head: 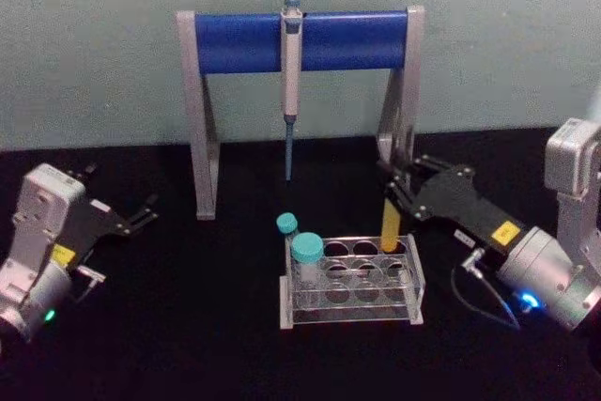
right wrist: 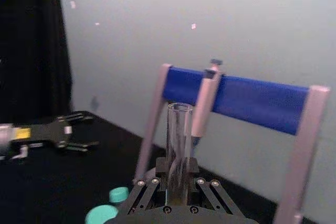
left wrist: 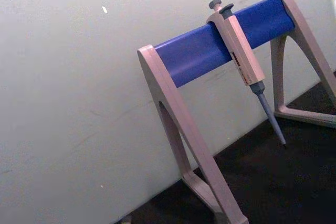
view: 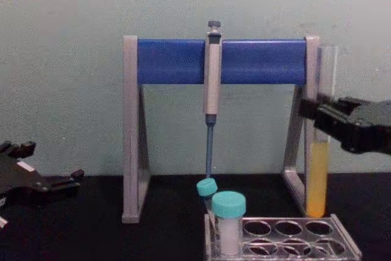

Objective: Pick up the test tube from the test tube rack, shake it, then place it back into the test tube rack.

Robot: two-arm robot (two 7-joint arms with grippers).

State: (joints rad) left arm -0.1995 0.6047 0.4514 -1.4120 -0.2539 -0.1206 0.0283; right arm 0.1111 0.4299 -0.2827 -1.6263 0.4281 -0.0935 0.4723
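**Operator:** Jaws status?

**Technician:** Right gripper (head: 394, 180): jaws pinch the test tube (head: 391, 227) on its clear upper part, above the liquid. Left gripper (head: 143, 213): jaws spread, holding nothing.

**Operator:** List the items, largest first.

**Technician:** The black worktop (head: 188, 335) carries everything. The pipette stand (head: 338, 39), grey legs with a blue crossbar, stands at the rear near the wall. The right gripper reaches in from the right, in front of the stand's right leg. The left gripper is at the left side of the worktop, well apart from the other items. The test tube rack (head: 357, 312) sits at centre, in front of the stand.

**Operator:** Location of the tube?

**Technician:** Upright at the rack's rear right hole. Yellow-orange liquid fills its lower part. In the chest view its round bottom is level with the rack's top edge. Whether it sits in the hole or just above it cannot be told.

**Operator:** Remaining items?

**Technician:** The pipette (head: 292, 72) hangs from the crossbar, tip down. Two teal-capped vials (head: 307, 249) stand at the rack's left end, one behind the other.
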